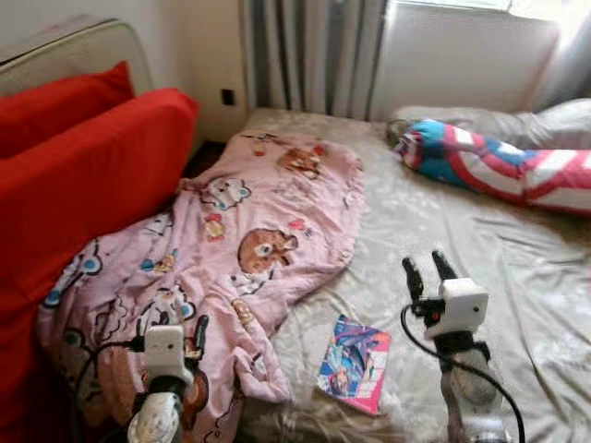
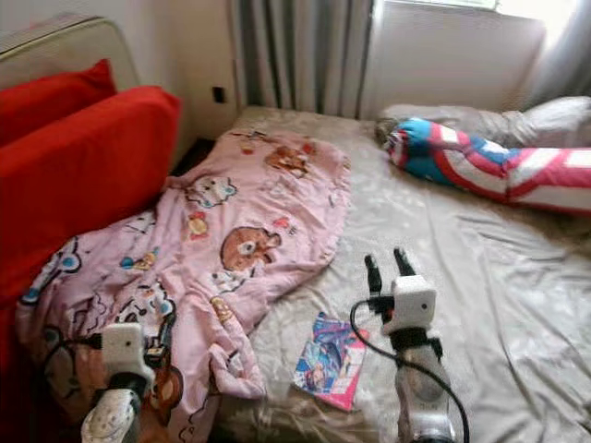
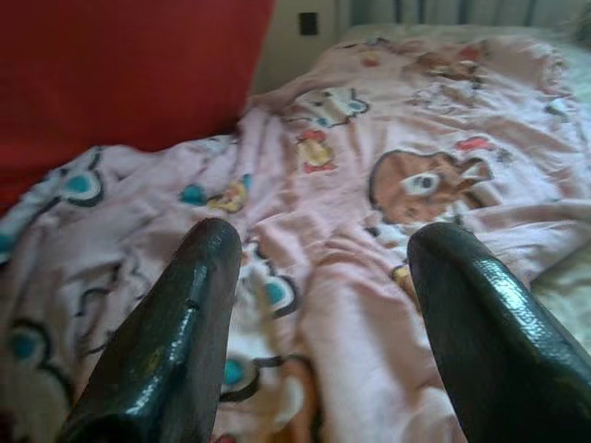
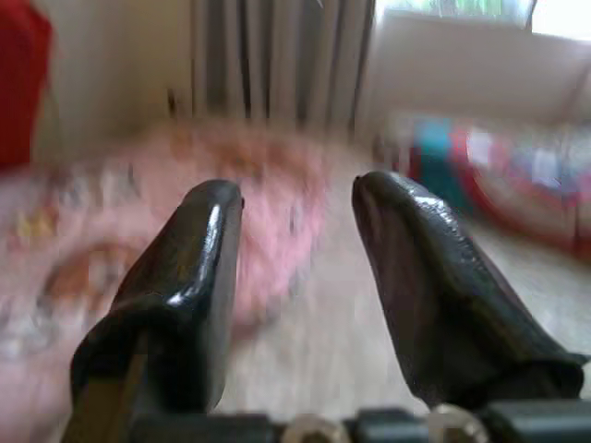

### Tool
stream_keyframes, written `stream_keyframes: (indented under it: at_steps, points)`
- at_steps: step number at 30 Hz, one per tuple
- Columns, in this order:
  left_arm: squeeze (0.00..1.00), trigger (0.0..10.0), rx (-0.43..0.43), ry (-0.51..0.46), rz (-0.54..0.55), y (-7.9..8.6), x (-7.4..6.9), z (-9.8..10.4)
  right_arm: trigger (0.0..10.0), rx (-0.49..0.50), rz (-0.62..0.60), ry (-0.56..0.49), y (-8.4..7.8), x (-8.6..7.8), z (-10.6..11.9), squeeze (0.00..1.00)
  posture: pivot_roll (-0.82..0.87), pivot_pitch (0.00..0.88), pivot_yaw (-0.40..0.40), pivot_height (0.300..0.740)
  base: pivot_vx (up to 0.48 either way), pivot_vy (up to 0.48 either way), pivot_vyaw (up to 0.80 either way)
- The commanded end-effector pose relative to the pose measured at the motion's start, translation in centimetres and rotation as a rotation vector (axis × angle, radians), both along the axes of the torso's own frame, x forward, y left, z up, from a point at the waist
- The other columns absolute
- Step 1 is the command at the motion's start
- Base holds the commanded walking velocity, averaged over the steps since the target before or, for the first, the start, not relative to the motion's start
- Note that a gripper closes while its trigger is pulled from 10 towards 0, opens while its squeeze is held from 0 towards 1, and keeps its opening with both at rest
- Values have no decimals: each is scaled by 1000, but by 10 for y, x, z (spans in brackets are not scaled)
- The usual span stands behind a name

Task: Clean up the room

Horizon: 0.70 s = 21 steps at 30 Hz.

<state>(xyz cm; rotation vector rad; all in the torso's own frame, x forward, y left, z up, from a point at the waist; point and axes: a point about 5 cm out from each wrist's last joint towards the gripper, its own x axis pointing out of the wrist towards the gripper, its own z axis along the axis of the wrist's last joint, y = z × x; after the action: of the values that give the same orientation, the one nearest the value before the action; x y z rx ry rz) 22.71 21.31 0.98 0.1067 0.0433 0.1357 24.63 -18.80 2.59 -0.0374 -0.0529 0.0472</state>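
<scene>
Silver arms, white boxy wrist housings, looping black cables, glossy black two-fingered right end effector (image 1: 426,269)

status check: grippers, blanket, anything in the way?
Left gripper open, over pink blanket. Right gripper open, empty, above bare sheet. Blanket crumpled, untouched. Book on sheet beside blanket edge, between the grippers.

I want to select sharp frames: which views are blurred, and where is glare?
Right wrist view: background smeared, the right gripper fingers sharp. Left wrist view: blanket slightly soft. Both eye views: fairly sharp, with window glare at top right.
</scene>
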Motion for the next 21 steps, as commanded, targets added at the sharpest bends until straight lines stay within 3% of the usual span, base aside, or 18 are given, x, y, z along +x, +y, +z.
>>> stream_keyframes:
  at_steps: [1, 9, 14, 21]
  points:
    - [0, 10000, -1, -30, -15, -1, 1, 7, 10000, 6, -25, -34, -6, 4, 10, 0, -91, 0, -67, 740, 0, 0, 0]
    - [0, 10000, -16, -35, -7, 0, 1, 10, 10000, 36, -43, 12, -2, -5, 5, 0, -84, 0, -70, 740, 0, 0, 0]
    - [0, 10000, -32, -45, -62, -9, 5, 19, 10000, 43, -16, 40, 9, -8, 5, 0, -87, 0, -64, 740, 0, 0, 0]
    - [0, 10000, -46, -37, -77, -10, 7, 21, 10000, 24, -37, 51, 4, -9, 6, 0, -100, 0, -38, 740, 0, 0, 0]
